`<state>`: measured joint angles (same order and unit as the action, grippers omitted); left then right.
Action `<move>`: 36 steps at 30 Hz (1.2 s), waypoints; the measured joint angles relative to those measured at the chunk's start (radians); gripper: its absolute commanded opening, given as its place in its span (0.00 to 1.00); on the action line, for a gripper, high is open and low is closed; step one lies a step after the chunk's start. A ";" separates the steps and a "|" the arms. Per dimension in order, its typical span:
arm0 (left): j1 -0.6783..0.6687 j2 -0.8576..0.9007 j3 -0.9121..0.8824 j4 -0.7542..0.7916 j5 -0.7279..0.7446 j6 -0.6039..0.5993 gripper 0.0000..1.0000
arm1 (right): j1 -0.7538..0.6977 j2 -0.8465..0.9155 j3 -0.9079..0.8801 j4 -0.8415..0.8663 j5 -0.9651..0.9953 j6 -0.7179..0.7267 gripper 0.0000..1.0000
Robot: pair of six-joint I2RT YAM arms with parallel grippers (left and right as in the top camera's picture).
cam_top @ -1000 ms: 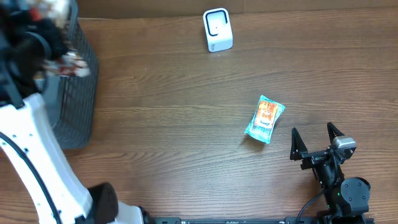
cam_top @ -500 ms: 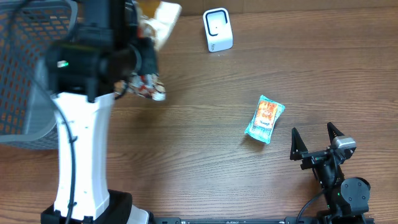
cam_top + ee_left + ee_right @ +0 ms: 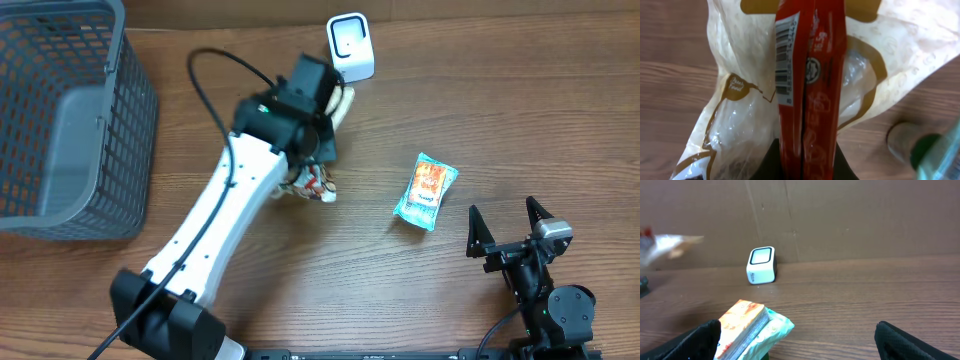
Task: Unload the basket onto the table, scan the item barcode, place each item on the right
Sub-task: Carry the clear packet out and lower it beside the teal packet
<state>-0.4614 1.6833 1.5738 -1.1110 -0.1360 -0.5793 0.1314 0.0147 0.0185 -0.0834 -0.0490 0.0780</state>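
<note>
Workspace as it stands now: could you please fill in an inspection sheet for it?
Surface: brown wooden table.
Job's things: white scanner upright at the far edge; snack bag close to it, with a barcode on its red band.
Clutter: teal-and-orange packet propped up on a stand; grey mesh basket at the far left.
Pincers: left pincer shut on the snack bag; right pincer open, holding nothing, just short of the teal-and-orange packet.
Cables: black cable looping off the left arm.
Surroundings: plain brown wall behind the table.
</note>
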 measured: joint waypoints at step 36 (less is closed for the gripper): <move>-0.076 0.003 -0.504 0.537 -0.003 -0.100 0.05 | 0.000 0.000 0.000 0.000 0.001 0.000 1.00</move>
<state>-0.5377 1.6863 1.0702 -0.5735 -0.1387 -0.6788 0.1314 0.0147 0.0185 -0.0834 -0.0483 0.0784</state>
